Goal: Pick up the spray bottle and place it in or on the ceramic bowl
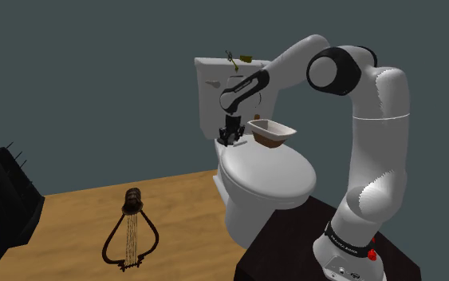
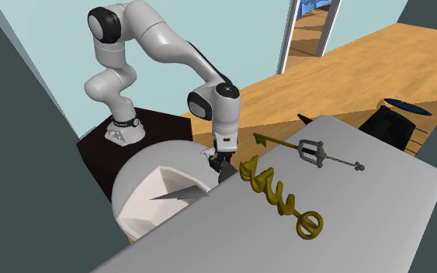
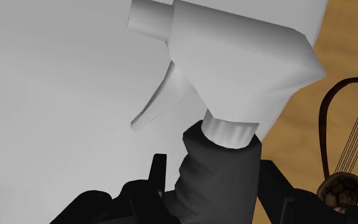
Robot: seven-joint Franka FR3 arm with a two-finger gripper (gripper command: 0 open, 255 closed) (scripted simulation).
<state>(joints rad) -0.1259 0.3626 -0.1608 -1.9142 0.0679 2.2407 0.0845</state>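
Note:
In the wrist view my gripper [image 3: 215, 186] is shut on the spray bottle's dark body [image 3: 219, 165], just under its white trigger head [image 3: 234, 57]. In the shoulder view the gripper [image 1: 230, 137] points down over the back of the white toilet lid [image 1: 266, 176], close to the tank. The bowl [image 1: 272, 132], brown outside and pale inside, sits on the lid just to the shoulder view's right of the gripper. From the second exterior view the gripper [image 2: 218, 160] hangs beside the bowl [image 2: 158, 186]. I cannot tell whether the bottle touches the lid.
The toilet tank [image 1: 213, 80] stands right behind the gripper. On its lid [image 2: 379, 217] lie a key-shaped object [image 2: 310, 149] and a golden spiral [image 2: 275, 195]. On the wooden floor are a small harp [image 1: 131, 233] and a black object [image 1: 3, 199].

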